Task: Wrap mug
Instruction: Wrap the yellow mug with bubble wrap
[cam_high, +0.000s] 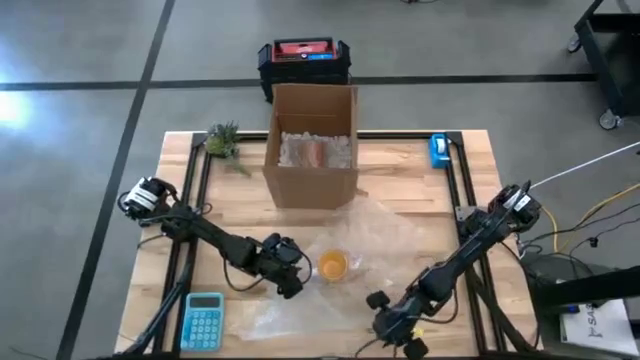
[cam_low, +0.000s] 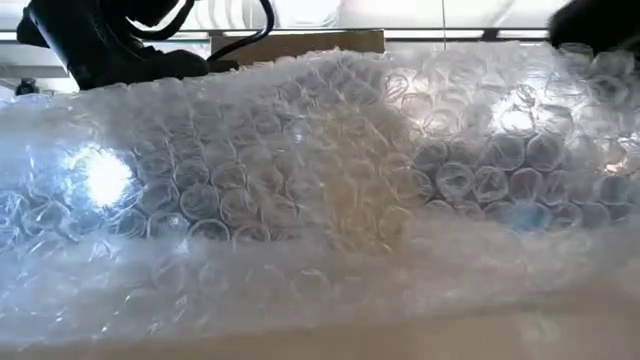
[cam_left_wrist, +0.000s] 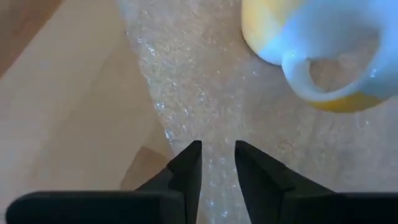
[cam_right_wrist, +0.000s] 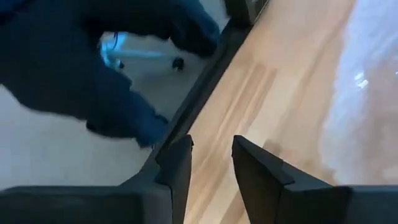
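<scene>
A yellow and white mug (cam_high: 332, 266) rests on a clear bubble wrap sheet (cam_high: 372, 238) spread on the wooden table. In the left wrist view the mug (cam_left_wrist: 323, 50) turns its handle (cam_left_wrist: 305, 81) toward my left gripper (cam_left_wrist: 217, 152). My left gripper (cam_high: 297, 280) hovers open just left of the mug, above the wrap's left edge (cam_left_wrist: 155, 106), with nothing between its fingers. My right gripper (cam_high: 398, 335) is open over bare wood at the table's near edge (cam_right_wrist: 211, 146), with the wrap (cam_right_wrist: 367, 93) beside it. The wrap (cam_low: 320, 180) fills the low view.
An open cardboard box (cam_high: 312, 140) with packing inside stands at the table's far middle. A blue calculator (cam_high: 203, 320) lies near left, a small plant (cam_high: 222, 140) far left, a blue object (cam_high: 439, 150) far right. A black and red case (cam_high: 304, 62) sits beyond the far edge.
</scene>
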